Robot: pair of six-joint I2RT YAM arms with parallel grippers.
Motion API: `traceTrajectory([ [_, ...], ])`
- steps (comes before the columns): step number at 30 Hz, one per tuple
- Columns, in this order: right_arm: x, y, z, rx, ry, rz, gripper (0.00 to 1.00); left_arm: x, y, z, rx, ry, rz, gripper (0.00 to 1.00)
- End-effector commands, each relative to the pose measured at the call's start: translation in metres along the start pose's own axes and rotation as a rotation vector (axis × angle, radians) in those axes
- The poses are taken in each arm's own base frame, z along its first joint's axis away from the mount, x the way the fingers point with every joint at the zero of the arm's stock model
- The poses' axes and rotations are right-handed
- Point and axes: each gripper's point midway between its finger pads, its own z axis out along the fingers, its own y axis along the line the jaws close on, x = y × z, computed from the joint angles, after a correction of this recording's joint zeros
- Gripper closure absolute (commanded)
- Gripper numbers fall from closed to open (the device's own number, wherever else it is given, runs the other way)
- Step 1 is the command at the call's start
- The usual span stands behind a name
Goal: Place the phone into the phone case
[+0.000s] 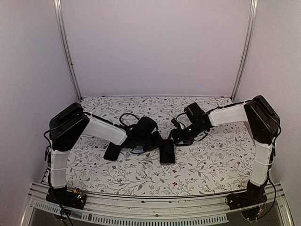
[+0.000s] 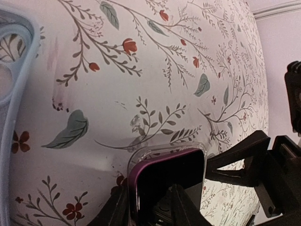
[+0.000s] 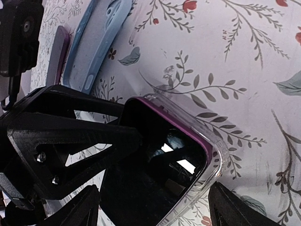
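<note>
Right fingers [image 3: 77, 209] spread wide over phone [image 3: 155, 179]; left fingers [image 2: 113, 214] against its end, grip unclear.
Two phones, one black-faced with purple rim, flat on tabletop [image 3: 244, 70], visible corner inside one clear case [image 3: 218, 156]; one light blue case [image 3: 99, 37] nearby.

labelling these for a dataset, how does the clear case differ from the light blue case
The clear case is colourless and see-through; the light blue case is tinted. The clear case holds a purple-edged phone; the light blue case looks empty. Both lie on the floral cloth.
</note>
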Motion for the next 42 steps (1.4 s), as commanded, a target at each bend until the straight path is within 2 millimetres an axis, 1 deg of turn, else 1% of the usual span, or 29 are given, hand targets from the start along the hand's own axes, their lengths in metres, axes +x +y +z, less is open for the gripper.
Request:
traceTrajectory([
  [1, 0.025, 0.002, 0.015, -0.127, 0.067, 0.046, 0.17, 0.016, 0.029, 0.01, -0.072, 0.069, -0.014, 0.69],
  [4, 0.033, 0.014, 0.017, -0.228, 0.077, 0.054, 0.17, 0.018, 0.035, 0.01, -0.069, 0.078, -0.033, 0.7],
  [6, 0.035, 0.023, 0.015, -0.303, 0.068, 0.062, 0.18, 0.02, 0.036, 0.012, -0.063, 0.088, -0.04, 0.71],
  [11, 0.013, 0.051, -0.002, -0.401, -0.013, 0.008, 0.18, 0.021, 0.034, 0.014, -0.028, 0.096, -0.053, 0.76],
  [14, -0.003, 0.059, -0.009, -0.398, -0.06, -0.006, 0.18, 0.021, 0.032, 0.014, -0.01, 0.099, -0.062, 0.78],
  [17, -0.021, 0.049, -0.016, -0.324, -0.134, 0.006, 0.18, 0.022, 0.036, 0.012, -0.014, 0.1, -0.076, 0.78],
  [19, -0.029, 0.036, -0.019, -0.283, -0.167, 0.049, 0.2, 0.021, 0.035, 0.009, -0.009, 0.099, -0.077, 0.79],
  [21, -0.036, 0.024, -0.019, -0.243, -0.197, 0.091, 0.23, 0.02, 0.031, 0.009, 0.008, 0.101, -0.057, 0.79],
  [23, -0.042, 0.028, -0.022, -0.261, -0.226, 0.087, 0.26, 0.022, 0.025, 0.012, 0.025, 0.119, -0.042, 0.79],
  [25, -0.05, 0.035, -0.027, -0.285, -0.248, 0.08, 0.28, 0.024, 0.021, 0.014, 0.042, 0.139, -0.041, 0.81],
  [27, -0.058, 0.03, -0.029, -0.232, -0.27, 0.09, 0.28, 0.023, 0.014, 0.014, 0.062, 0.141, -0.034, 0.81],
  [29, -0.063, 0.015, -0.029, -0.131, -0.276, 0.095, 0.28, 0.02, 0.01, 0.01, 0.072, 0.13, -0.022, 0.8],
  [31, -0.053, -0.01, -0.024, -0.036, -0.236, 0.121, 0.27, 0.019, 0.008, 0.007, 0.072, 0.12, -0.011, 0.79],
  [33, -0.049, -0.027, -0.025, 0.044, -0.225, 0.125, 0.25, 0.019, 0.01, 0.002, 0.065, 0.117, -0.012, 0.78],
  [35, -0.045, -0.037, -0.029, 0.125, -0.186, 0.097, 0.22, 0.018, 0.016, -0.004, 0.047, 0.102, -0.024, 0.74],
  [36, -0.043, -0.043, -0.031, 0.185, -0.175, 0.079, 0.19, 0.014, 0.017, -0.009, 0.042, 0.08, -0.026, 0.71],
  [37, -0.04, -0.046, -0.033, 0.236, -0.162, 0.047, 0.13, 0.009, 0.018, -0.014, 0.036, 0.055, -0.023, 0.66],
  [38, -0.038, -0.04, -0.035, 0.266, -0.154, 0.012, 0.04, 0.003, 0.016, -0.021, 0.04, 0.025, -0.017, 0.62],
  [39, -0.034, -0.035, -0.036, 0.287, -0.138, -0.022, 0.01, -0.003, 0.014, -0.028, 0.039, -0.005, -0.007, 0.58],
  [40, -0.031, -0.028, -0.037, 0.297, -0.122, -0.046, 0.01, -0.008, 0.011, -0.035, 0.045, -0.023, 0.003, 0.54],
  [42, -0.022, -0.02, -0.032, 0.342, -0.072, -0.088, 0.01, -0.023, 0.009, -0.049, 0.028, -0.09, 0.026, 0.44],
])
